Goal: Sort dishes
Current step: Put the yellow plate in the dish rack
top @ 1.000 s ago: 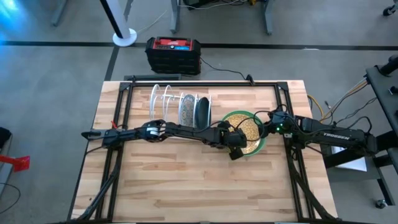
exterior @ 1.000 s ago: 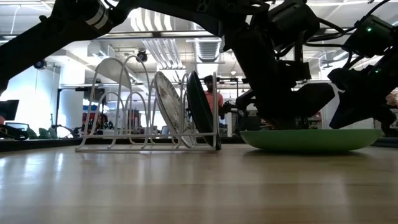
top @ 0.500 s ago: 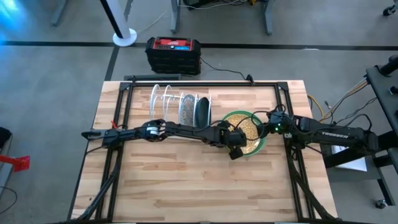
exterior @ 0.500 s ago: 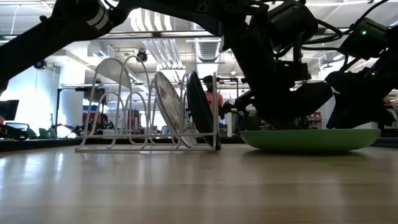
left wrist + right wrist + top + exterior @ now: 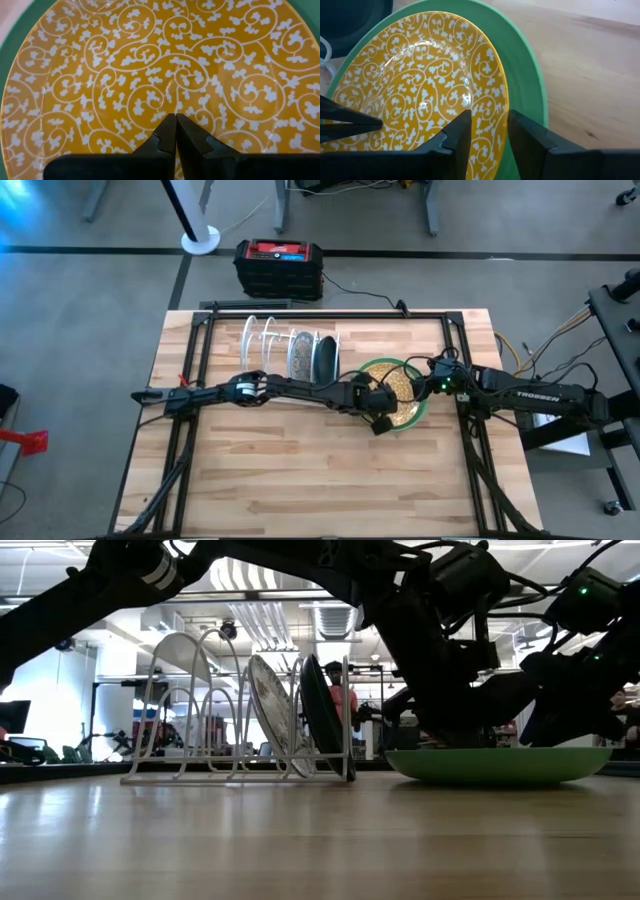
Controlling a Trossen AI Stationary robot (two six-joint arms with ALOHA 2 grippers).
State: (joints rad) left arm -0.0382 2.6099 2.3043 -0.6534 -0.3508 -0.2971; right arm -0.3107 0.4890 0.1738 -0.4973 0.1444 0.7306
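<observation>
Right claw: fingers spread, straddling the near rim of the yellow patterned plate; the rim is seen between them, but a firm pinch cannot be confirmed.
Left claw: fingertips pressed together, holding nothing, tips set low over the yellow plate's face; contact cannot be told.
Green plate: lying flat on the desk, right of centre, with the yellow plate nested in it.
Risk, slip: the glazed rim may slide out of the right claw if it is closed too shallowly, and the plate would be dropped back onto the green one, with chipping possible.
Risk, drag: the green plate may be caught by the lower finger and lifted or pushed along the desk with the yellow one.
Risk, collision: both claws are crowded over one plate; if either is moved without clearance, the arms may be knocked together.
Wire rack: standing farther back on the desk, left of the stacked plates.
Rack contents: a white patterned plate and a dark teal plate are held upright in the rightmost slots, side by side.
Rack, remaining slots: the left slots appear unfilled.
</observation>
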